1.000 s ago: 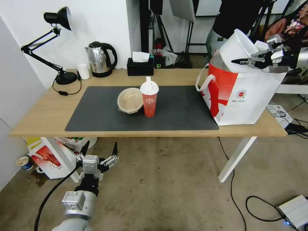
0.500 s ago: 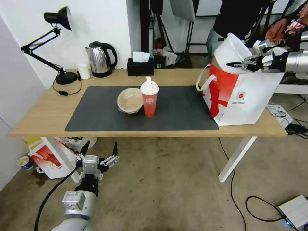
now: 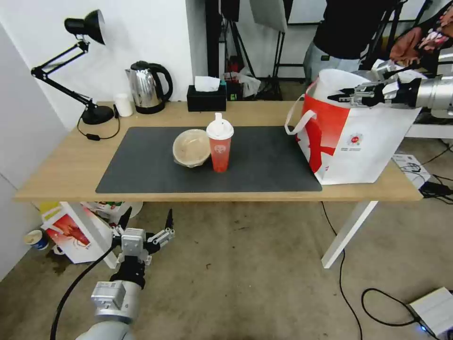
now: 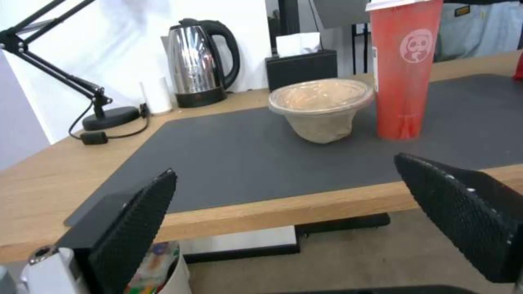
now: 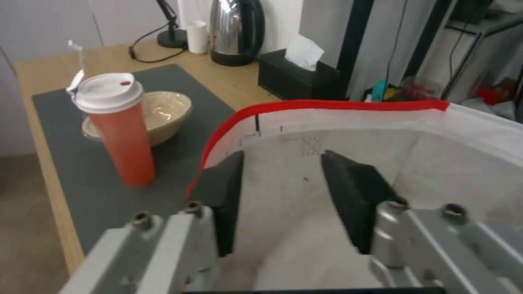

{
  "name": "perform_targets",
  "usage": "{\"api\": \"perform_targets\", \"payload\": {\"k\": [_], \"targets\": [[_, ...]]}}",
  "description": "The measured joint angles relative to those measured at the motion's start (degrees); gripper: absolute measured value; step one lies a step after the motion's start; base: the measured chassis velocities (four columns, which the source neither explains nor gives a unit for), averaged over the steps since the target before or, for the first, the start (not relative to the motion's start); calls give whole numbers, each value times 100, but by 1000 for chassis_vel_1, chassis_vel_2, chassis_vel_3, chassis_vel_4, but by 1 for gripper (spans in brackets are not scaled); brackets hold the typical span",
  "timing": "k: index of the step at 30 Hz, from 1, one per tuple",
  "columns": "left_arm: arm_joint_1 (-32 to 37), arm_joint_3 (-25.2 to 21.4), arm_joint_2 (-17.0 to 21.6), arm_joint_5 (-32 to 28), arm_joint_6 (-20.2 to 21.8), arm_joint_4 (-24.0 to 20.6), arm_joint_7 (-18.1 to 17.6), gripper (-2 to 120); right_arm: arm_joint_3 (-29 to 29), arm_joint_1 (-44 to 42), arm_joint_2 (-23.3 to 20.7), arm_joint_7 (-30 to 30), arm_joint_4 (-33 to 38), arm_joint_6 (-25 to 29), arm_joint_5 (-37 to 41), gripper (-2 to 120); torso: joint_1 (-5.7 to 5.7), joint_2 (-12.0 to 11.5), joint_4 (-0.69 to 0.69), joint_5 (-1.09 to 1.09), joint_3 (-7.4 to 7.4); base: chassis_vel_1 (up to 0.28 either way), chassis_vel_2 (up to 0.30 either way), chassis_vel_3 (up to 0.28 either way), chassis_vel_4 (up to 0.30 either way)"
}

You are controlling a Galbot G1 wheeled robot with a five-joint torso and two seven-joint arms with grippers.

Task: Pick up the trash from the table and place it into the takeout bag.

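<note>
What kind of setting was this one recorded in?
Probably a lab or studio dressed as a home desk: a table with a lamp and kettle, but stands behind it and cables on a bare floor.

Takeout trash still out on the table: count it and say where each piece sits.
2. The beige lidded container and the red drink cup stand side by side mid-mat. Anything at the bottom of the takeout bag is hidden.

Head camera looks down across the table point(image 3: 71, 165); both wrist cameras, lower and closer, share the drink cup point(image 4: 403, 69).
</note>
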Motion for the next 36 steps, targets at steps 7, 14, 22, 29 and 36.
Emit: {"api": "perform_targets", "payload": {"k": [7, 14, 22, 29, 36], "targets": [[0, 0, 0, 0, 0, 0, 0, 100, -229, 230, 10, 118, 18, -12, 33, 70, 0, 0, 1, 0, 0, 0, 0, 0, 0], [0, 0, 0, 0, 0, 0, 0, 100, -304, 302, -21, 158, 64, -13, 34, 92, 0, 0, 0, 0, 0, 0, 0, 0, 0], [0, 0, 0, 0, 0, 0, 0, 100, -69, 330, -79, 325, 269, 46, 254, 100, 0, 0, 1, -1, 0, 0, 0, 0, 0], [0, 0, 0, 0, 0, 0, 0, 100, 618, 15, -326, 662, 1015, 218, 680, 100, 0, 0, 0, 0, 0, 0, 0, 0, 0], [0, 0, 1, 0, 0, 0, 0, 100, 1896, -1145, -573, 2112, 2120, 1081, 1514, 100, 0, 0, 0, -1, 0, 0, 0, 0, 0]]}}
